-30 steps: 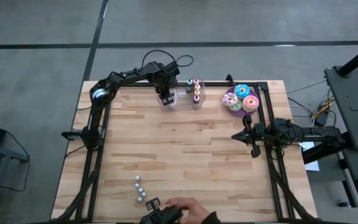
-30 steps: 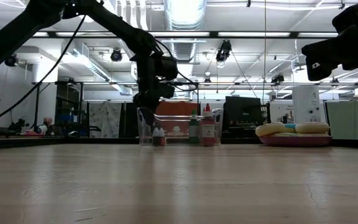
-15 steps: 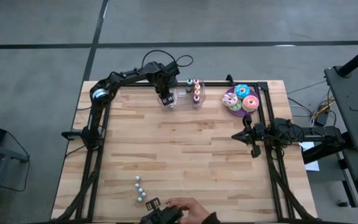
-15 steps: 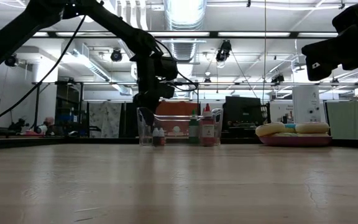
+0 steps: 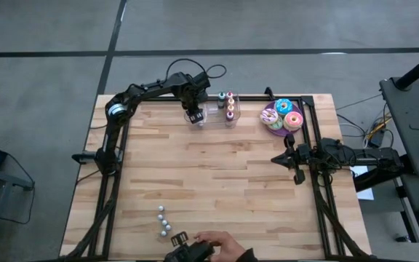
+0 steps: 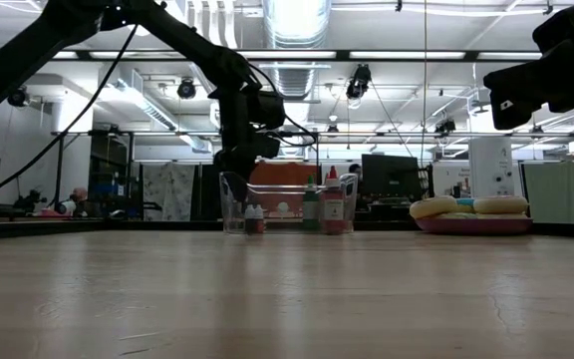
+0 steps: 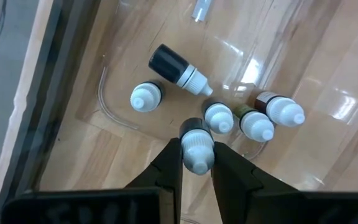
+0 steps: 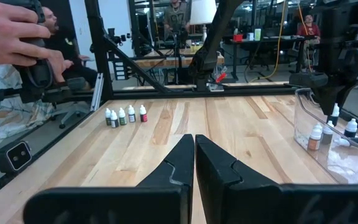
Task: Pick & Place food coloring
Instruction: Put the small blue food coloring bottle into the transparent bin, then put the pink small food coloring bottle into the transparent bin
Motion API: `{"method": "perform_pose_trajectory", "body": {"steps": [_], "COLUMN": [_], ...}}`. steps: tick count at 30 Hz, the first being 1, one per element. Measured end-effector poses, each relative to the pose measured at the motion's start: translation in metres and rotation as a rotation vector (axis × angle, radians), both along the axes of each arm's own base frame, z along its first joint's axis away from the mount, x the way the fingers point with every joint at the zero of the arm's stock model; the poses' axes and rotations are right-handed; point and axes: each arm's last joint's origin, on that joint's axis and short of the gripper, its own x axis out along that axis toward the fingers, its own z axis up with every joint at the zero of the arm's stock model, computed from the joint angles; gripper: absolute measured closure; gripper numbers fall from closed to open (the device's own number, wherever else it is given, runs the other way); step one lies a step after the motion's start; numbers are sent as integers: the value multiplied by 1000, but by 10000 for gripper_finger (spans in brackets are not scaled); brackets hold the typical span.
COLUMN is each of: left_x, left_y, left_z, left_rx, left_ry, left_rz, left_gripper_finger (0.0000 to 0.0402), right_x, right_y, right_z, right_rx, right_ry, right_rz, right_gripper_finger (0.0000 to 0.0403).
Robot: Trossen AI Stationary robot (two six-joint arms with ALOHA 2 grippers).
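Note:
The food coloring shows as tiny dropper bottles with white caps. Several lie or stand inside a clear container at the table's far edge; one lies on its side and another stands upright. My left gripper reaches down over the container's left end, shut on one small bottle. A row of several more stands near the table's front edge. My right gripper waits shut at the table's right edge, pointing level toward the left. My left gripper pinches the small bottle between its two fingertips, at the white cap. The fingers come from above, pointing down. The bottle stands upright in the hold, cap up. It is raised above the other bottles in the container.
Taller bottles with coloured caps stand at the container's right end. A plate of frosted doughnuts sits at the far right. A person's hand holds a dark device at the table's front edge. Bare wood fills the table's middle.

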Motion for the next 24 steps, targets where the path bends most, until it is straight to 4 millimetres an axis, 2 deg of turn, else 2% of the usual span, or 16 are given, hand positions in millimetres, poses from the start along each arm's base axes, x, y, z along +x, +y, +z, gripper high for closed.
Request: {"method": "perform_pose_trajectory", "body": {"steps": [5,13,24], "left_x": [0,0,1], "left_y": [0,0,-1], "left_z": [0,0,1], "left_rx": [-3,-3,-3], "left_ry": [-2,-3,-3], "left_rz": [-1,-2,1], "left_gripper_finger": [350,298,291], "right_x": [0,0,0], "right_y": [0,0,0], "right_z": [0,0,0], "right_rx": [0,0,0], "right_ry": [0,0,0], "right_rz": [0,0,0], "right_gripper_finger": [394,394,394]}}
